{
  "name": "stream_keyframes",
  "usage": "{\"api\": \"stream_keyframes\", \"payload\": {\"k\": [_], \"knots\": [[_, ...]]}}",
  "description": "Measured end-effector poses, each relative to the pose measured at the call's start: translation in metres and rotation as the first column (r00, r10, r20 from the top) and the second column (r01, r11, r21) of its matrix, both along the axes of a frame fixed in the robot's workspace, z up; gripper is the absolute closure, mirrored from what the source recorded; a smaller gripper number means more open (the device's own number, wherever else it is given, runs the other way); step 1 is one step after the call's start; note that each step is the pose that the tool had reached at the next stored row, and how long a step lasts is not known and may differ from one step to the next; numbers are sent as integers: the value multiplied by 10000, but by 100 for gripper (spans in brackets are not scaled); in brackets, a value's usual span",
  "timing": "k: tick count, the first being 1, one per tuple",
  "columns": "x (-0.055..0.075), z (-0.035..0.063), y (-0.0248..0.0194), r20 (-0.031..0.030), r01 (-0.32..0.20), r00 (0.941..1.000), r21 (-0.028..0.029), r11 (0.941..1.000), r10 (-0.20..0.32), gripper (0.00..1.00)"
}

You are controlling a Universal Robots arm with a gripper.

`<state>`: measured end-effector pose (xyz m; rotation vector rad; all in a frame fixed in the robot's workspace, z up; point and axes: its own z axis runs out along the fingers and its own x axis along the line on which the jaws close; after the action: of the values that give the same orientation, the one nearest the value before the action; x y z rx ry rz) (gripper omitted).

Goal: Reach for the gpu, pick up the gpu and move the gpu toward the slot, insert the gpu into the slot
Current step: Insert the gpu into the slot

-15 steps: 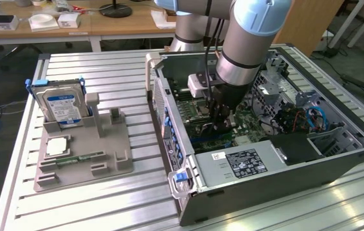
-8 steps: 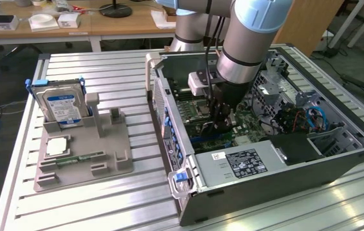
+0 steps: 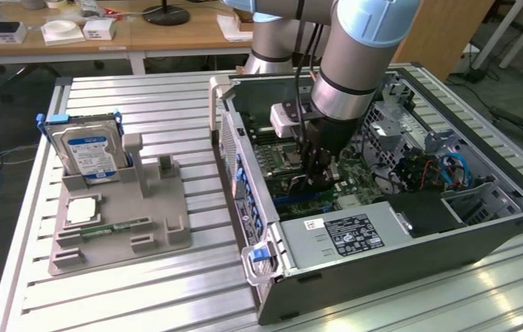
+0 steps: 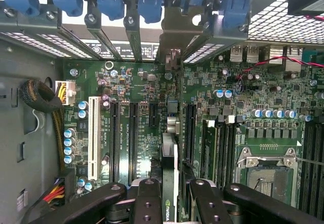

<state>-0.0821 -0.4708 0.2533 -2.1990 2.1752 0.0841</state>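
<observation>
Down inside the open grey computer case [image 3: 382, 235] goes the arm, its black end effector [image 4: 172, 201] clamped on the thin green gpu card [image 4: 170, 173], held edge-on just above the green motherboard [image 4: 142, 113] among the long black slots [image 4: 132, 138]. On the slatted metal bench [image 3: 151, 290], the blue-labelled silver hard drive [image 3: 88, 149] stands upright in the grey holder tray [image 3: 151, 235].

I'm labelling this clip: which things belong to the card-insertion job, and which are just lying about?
In the job:
black-fingered gripper, shut on the thin green gpu
black motherboard slot

Lying about:
blue-labelled silver hard drive
narrow green memory stick
grey plastic holder tray
</observation>
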Motion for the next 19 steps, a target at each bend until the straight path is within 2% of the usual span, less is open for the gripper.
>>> {"api": "stream_keyframes", "payload": {"k": [13, 14, 15, 17, 18, 19], "knots": [[40, 31, 1, -18, 1, 10000, -32, 10000, -1, 74], [41, 31, 0, -18, -1, 10000, -62, 10000, 1, 74], [41, 33, 0, -20, -1, 10000, -129, 9999, 0, 74], [41, 32, 0, -19, 1, 10000, -331, 9995, -1, 74], [41, 32, 0, -19, -1, 10000, -387, 9992, 0, 74], [41, 32, 0, -19, -2, 10000, -395, 9992, 1, 74]]}}
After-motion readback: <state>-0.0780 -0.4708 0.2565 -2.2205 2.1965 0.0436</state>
